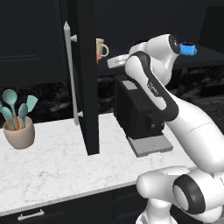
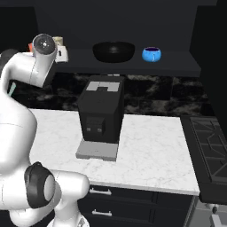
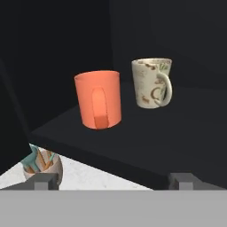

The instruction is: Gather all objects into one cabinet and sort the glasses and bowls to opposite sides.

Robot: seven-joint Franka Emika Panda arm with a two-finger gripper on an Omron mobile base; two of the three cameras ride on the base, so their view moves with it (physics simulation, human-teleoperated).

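On the dark cabinet shelf (image 3: 177, 133) the orange mug (image 3: 98, 99) stands upright, its handle turned toward me. The cream printed mug (image 3: 153, 83) stands just beyond it to the right, a small gap between them. My gripper (image 3: 113, 181) is open and holds nothing; it is drawn back a little in front of the shelf edge, its fingertips (image 3: 42, 181) set wide apart. The cream mug (image 1: 101, 48) also peeks out past the open cabinet door (image 1: 87, 87). Further right on the same shelf sit the wide black bowl (image 2: 113, 51) and the bright blue mug (image 2: 151, 54).
The tall door with its silver bar handle (image 1: 72, 74) juts out over the marble counter (image 1: 57, 166). A black coffee machine (image 2: 102, 111) stands under the shelf. A utensil pot (image 1: 19, 131) sits at the counter's left, a stove (image 2: 208, 146) at its right.
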